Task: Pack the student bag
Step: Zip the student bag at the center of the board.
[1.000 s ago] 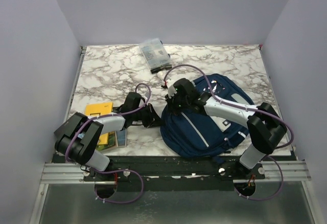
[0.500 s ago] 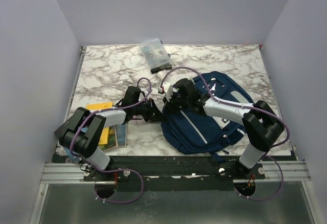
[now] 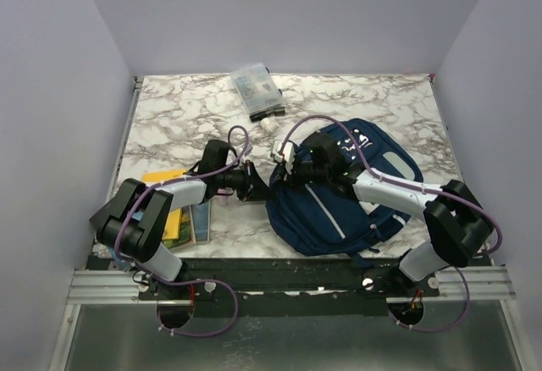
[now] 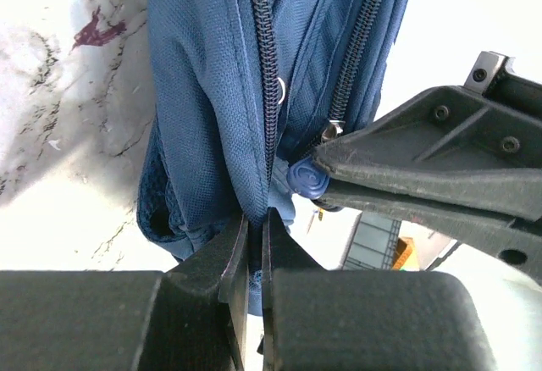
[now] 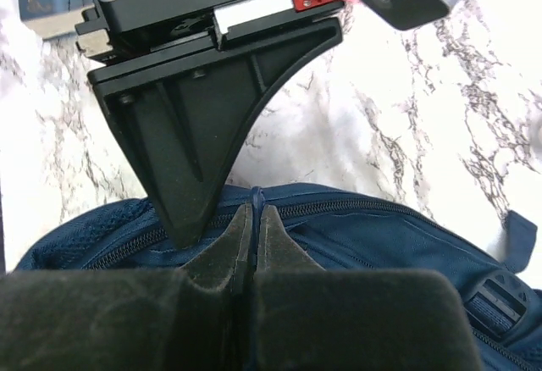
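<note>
The large navy blue fabric backpack (image 3: 339,206) lies on the marble desk (image 3: 178,117), near right. My left gripper (image 4: 254,229) pinches fabric beside the zipper (image 4: 264,66), apparently bracing it. My right gripper (image 5: 254,213) is clamped on the blue zipper pull (image 4: 306,178), evidently to open the bag.

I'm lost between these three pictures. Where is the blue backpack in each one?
Top external: student bag lies right of centre, near the front edge.
Left wrist: bag fills the upper middle, zippers running down.
Right wrist: bag spans the bottom.
Shared landmark: the marbled tabletop.
</note>
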`<state>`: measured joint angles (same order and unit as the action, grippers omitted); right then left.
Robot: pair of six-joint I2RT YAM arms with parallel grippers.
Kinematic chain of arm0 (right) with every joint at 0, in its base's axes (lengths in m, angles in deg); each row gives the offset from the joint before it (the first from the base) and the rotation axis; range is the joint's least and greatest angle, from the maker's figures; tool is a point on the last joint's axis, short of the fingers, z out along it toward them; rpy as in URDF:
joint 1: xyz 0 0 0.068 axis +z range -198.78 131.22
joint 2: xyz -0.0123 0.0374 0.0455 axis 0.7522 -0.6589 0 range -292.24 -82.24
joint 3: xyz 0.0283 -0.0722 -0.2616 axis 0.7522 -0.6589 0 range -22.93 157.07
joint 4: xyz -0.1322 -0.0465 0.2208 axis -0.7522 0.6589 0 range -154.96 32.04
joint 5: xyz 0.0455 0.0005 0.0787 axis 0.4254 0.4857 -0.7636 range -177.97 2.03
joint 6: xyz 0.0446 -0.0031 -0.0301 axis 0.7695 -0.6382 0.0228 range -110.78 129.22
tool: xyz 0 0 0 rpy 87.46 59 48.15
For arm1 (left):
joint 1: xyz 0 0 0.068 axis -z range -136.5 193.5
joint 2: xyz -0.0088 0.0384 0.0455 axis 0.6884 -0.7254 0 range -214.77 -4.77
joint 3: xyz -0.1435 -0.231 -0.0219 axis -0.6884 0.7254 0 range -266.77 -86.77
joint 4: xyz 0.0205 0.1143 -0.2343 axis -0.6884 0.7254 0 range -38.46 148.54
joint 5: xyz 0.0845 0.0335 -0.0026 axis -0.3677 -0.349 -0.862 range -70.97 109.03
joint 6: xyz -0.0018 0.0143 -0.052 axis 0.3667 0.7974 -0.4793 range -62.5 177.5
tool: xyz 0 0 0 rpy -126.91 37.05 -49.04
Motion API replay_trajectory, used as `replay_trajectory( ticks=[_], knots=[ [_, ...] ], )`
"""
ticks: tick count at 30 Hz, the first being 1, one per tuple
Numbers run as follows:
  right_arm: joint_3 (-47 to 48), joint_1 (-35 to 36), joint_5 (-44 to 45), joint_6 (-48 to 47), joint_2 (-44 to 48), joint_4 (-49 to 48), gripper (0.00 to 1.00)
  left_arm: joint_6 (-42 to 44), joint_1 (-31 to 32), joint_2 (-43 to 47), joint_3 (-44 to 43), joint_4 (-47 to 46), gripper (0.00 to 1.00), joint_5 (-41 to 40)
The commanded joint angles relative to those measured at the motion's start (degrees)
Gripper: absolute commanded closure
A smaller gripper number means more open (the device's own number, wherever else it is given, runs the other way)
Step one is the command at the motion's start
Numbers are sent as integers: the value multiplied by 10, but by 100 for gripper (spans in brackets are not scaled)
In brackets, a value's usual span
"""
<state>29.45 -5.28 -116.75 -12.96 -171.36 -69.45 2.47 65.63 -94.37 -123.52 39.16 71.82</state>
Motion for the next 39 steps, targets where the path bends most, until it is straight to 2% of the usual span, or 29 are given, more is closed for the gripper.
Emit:
replay_trajectory(
  ticks=[1,2,3,5,6,11,14,16,18,22,24,26,27,28,30,31,34,36,39],
  knots=[
    [-25,8,-40,83,27,-87,99,51,-8,46,-7,4,96,-40],
    [-16,8,-44,81,20,-75,99,72,-8,66,-5,41,84,-64],
    [-7,8,-59,69,12,-46,99,86,-7,86,1,57,70,-78],
    [2,8,-88,38,4,-10,99,105,-8,125,12,72,48,-98],
    [3,8,-88,27,3,6,100,106,-10,140,14,81,41,-105],
    [9,8,-78,33,-10,52,92,84,-12,205,37,93,31,-125],
    [21,8,-122,51,-23,90,89,95,-15,233,27,122,29,-163],
    [8,8,-134,63,-17,88,84,91,-16,241,21,123,28,-174],
    [-9,8,-127,84,-7,78,74,95,-16,226,2,123,26,-157],
    [-13,7,-103,210,23,52,54,103,-16,181,-30,123,23,-140],
    [-32,8,-78,292,59,21,49,110,-14,163,-43,123,18,-134],
    [-62,8,-45,373,100,-7,43,126,-10,139,-64,161,13,-127],
    [-75,8,-38,401,121,-11,38,137,-8,129,-76,180,13,-128],
    [-81,8,-31,417,137,-2,1,144,-3,122,-82,193,13,-131],
    [-75,7,27,429,171,69,0,169,11,121,-91,218,15,-151],
    [-75,8,67,437,188,92,0,187,20,120,-99,233,20,-171],
    [-48,0,255,502,213,219,0,259,59,112,-146,327,43,-284],
    [-5,-28,325,538,199,314,0,292,87,104,-172,372,53,-348],
    [1,-70,343,564,190,365,0,313,125,101,-185,383,53,-387]
  ],
)
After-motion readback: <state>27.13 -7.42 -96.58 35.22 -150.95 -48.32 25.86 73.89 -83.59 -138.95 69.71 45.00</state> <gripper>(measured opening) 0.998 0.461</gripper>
